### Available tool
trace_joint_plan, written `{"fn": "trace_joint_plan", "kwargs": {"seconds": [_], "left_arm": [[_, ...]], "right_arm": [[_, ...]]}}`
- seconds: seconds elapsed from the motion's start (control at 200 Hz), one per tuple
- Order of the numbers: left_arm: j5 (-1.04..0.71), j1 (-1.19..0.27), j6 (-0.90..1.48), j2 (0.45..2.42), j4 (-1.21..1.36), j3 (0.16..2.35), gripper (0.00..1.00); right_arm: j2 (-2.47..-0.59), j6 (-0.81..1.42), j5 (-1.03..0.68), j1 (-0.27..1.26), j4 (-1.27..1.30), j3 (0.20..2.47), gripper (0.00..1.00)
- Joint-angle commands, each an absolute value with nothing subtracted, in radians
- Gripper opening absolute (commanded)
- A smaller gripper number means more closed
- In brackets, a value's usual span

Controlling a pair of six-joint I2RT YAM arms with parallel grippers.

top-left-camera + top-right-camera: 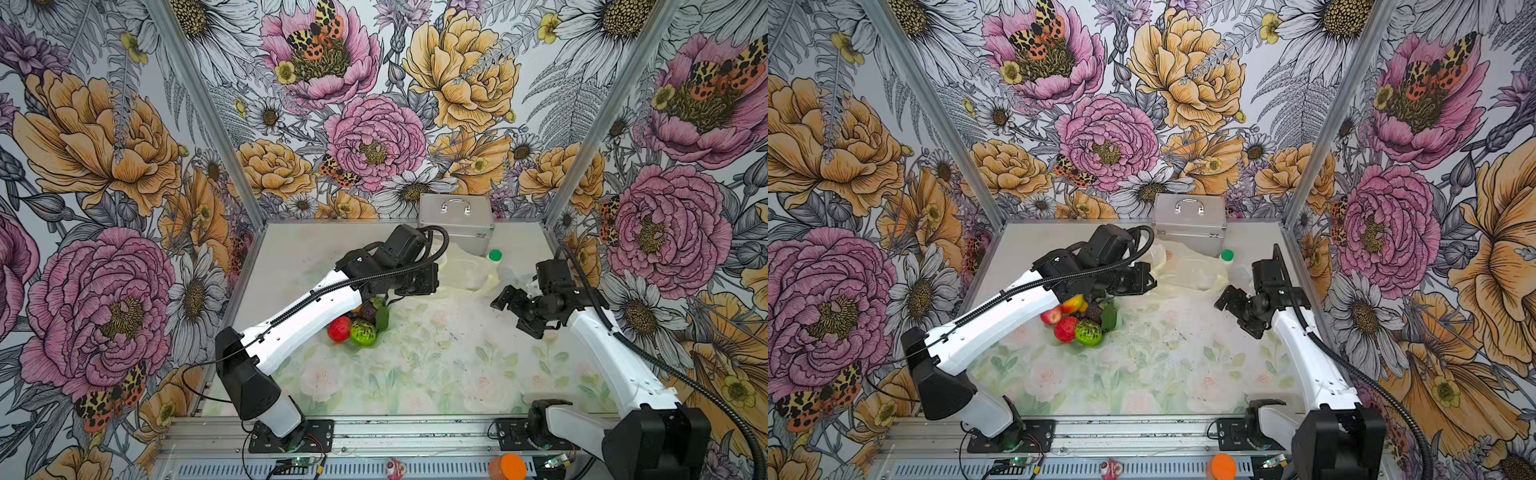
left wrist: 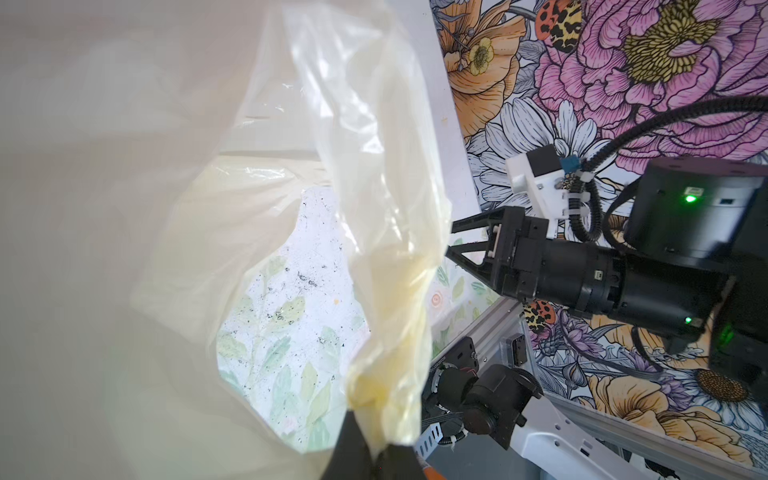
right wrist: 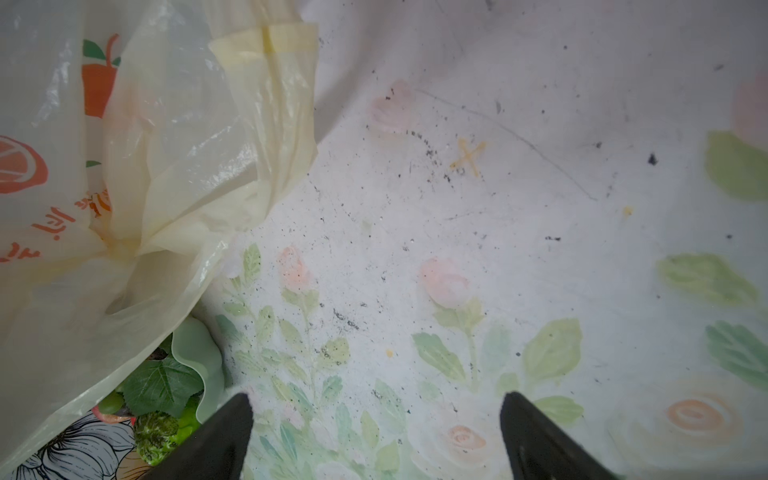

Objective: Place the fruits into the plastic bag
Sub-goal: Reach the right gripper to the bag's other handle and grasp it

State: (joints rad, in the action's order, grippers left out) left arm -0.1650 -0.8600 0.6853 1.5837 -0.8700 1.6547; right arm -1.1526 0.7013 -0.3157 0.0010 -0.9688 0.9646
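Fruits (image 1: pixel 1077 322) are sitting heaped in a pale green dish (image 3: pixel 195 353) on the counter (image 1: pixel 436 365), left of centre in both top views and partly under the left arm. The strawberry (image 1: pixel 339 328) and kiwi half (image 1: pixel 363 332) are lying nearest the front. Just behind them, the left claw (image 2: pixel 370 444) is pinching a fold of the plastic bag (image 1: pixel 469 270). The bag is hanging from that claw towards the back of the counter, and in the right wrist view its edge is covering part of the dish. Farther right, the right claw (image 3: pixel 376 399) is hovering near the bag with its jaws spread wide, holding nothing.
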Motion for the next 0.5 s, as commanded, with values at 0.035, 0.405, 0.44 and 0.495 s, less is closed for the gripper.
{"fn": "trace_joint_plan", "kwargs": {"seconds": [0.035,0.405,0.44,0.495], "left_arm": [[-0.153,-0.868,0.699,1.552,-0.842,1.646,0.00],[-0.150,-0.872,0.710,1.530,-0.845,1.627,0.03],[-0.148,-0.873,0.712,1.526,-0.844,1.624,0.03],[-0.145,-0.872,0.713,1.520,-0.844,1.620,0.03]], "right_arm": [[-1.199,0.651,-0.318,0.006,-0.875,0.987,0.95],[-1.399,0.614,-0.306,0.000,-0.754,1.066,0.91],[-1.418,0.611,-0.304,0.000,-0.744,1.076,0.90],[-1.453,0.606,-0.304,0.001,-0.731,1.096,0.88]]}}
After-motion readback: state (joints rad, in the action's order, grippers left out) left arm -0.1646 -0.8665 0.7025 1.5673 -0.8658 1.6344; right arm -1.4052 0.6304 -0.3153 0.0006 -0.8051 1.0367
